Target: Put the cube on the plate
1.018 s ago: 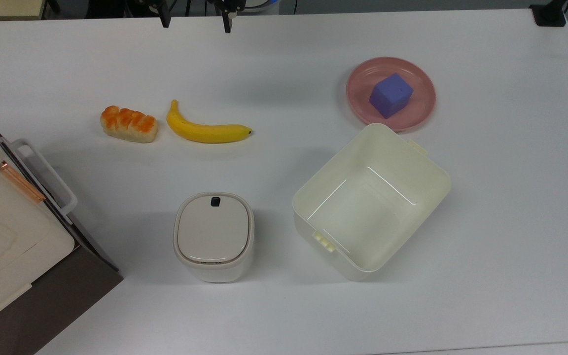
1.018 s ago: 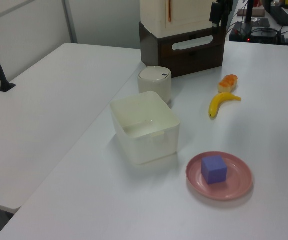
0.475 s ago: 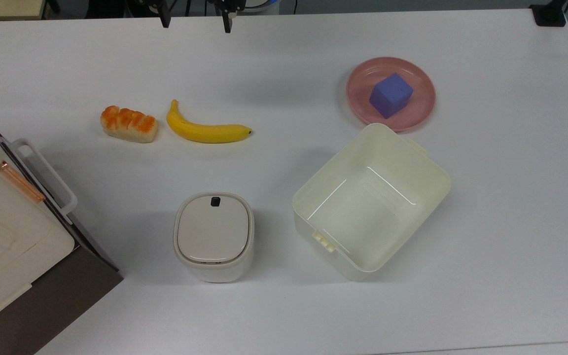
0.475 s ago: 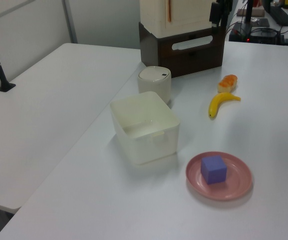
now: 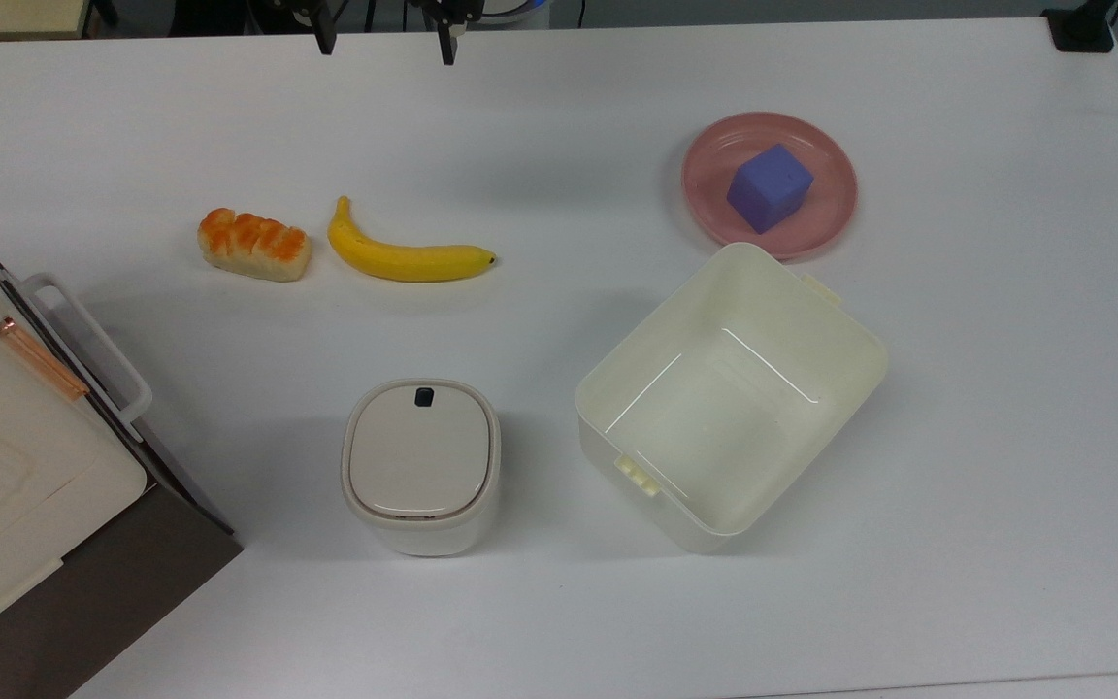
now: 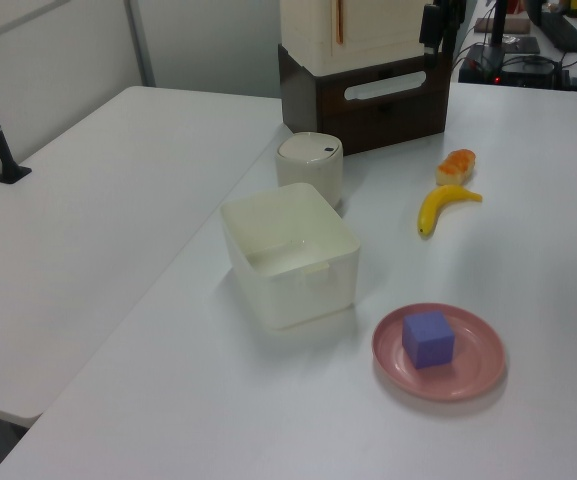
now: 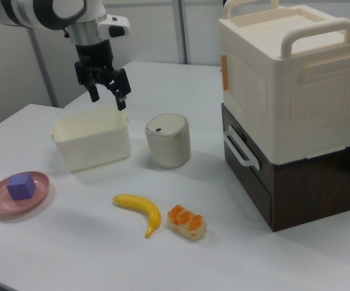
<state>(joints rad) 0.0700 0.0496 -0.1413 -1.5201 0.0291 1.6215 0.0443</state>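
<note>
From where I'm sitting this one looks basically done: the blue-violet cube sits flat on the pink plate, roughly centred inside the rim, near the far right part of the surface in the top view. My claw hangs empty up in the air with its fingers apart, well clear of the plate. I reckon nothing's left but parking the arm. The cream tub sits just beside the plate's near rim, so that side is tight. The banana and bread roll lie close together, with plenty of bare surface toward the edges.
</note>
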